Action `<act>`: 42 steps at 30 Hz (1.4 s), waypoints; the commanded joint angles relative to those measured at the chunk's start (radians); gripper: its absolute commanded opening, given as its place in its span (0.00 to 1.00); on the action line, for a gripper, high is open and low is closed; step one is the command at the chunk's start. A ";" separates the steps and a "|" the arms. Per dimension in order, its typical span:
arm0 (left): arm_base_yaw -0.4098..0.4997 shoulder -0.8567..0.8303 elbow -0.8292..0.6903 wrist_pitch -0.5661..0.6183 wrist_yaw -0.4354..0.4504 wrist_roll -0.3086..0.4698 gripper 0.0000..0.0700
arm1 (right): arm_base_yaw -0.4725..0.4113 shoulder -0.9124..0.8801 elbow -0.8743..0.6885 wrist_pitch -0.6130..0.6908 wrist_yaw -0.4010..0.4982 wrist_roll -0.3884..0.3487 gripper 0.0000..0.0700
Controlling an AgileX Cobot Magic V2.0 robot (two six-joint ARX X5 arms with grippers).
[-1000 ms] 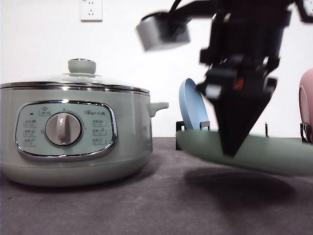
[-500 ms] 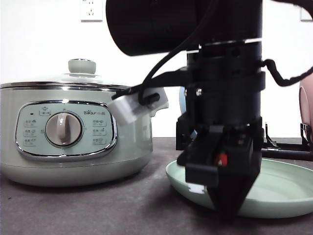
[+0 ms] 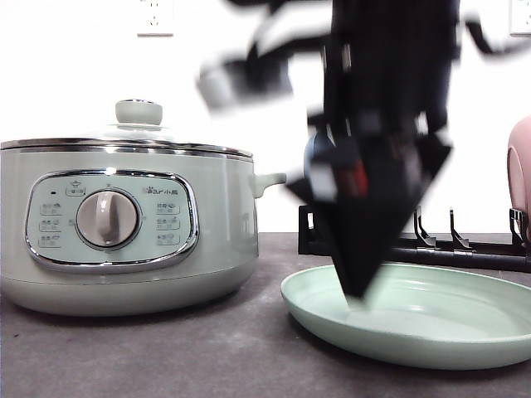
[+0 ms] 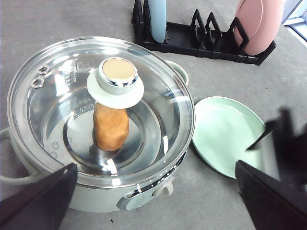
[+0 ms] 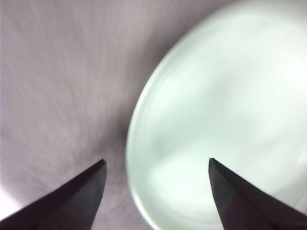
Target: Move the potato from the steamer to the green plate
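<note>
Since half a second ago the right gripper [image 3: 358, 286] has lifted and drawn back from the near rim of the green plate [image 3: 465, 344], which now lies flat on the counter [image 3: 166, 356]; a second ago that plate hung in the air, tilted. The gripper's dark fingers [image 3: 365, 240] are motion-blurred in the front view, their tip hanging just above the plate's left inner floor. In the right wrist view the fingers [image 5: 72, 201] stand spread with nothing between them, the plate's rim and the grey counter showing through the gap. Judgement: the plate was set beside the steamer [image 3: 124, 232] to keep the coming transfer short, and the gripper is clearing off it. The left gripper [image 4: 153, 201] hovers above the steamer, its fingers [image 4: 38, 201] wide apart and empty, one to each side of the pot's near edge, which appears to be a waiting pose over the lid. The glass lid [image 4: 57, 91] is seated on the steamer with its green knob [image 4: 115, 81] uppermost, so the pot remains closed. The potato [image 4: 111, 127] is inside, seen through the glass, lying on the metal floor. Its long axis runs roughly from under the knob toward the control-panel side. A black rack [image 4: 201, 40] behind holds the blue plate [image 4: 157, 19] and pink plate [image 4: 256, 24] on edge.
</note>
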 commanded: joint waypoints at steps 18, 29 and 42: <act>-0.087 0.256 0.223 0.028 -0.090 -0.038 0.96 | -0.399 -0.318 0.174 0.051 -0.728 0.026 0.61; -0.181 0.399 0.271 0.009 -0.206 -0.038 0.96 | -0.494 -0.318 0.174 0.048 -0.803 0.020 0.61; -0.287 0.642 0.436 -0.026 -0.385 -0.033 0.95 | -0.494 -0.318 0.174 0.048 -0.802 0.009 0.61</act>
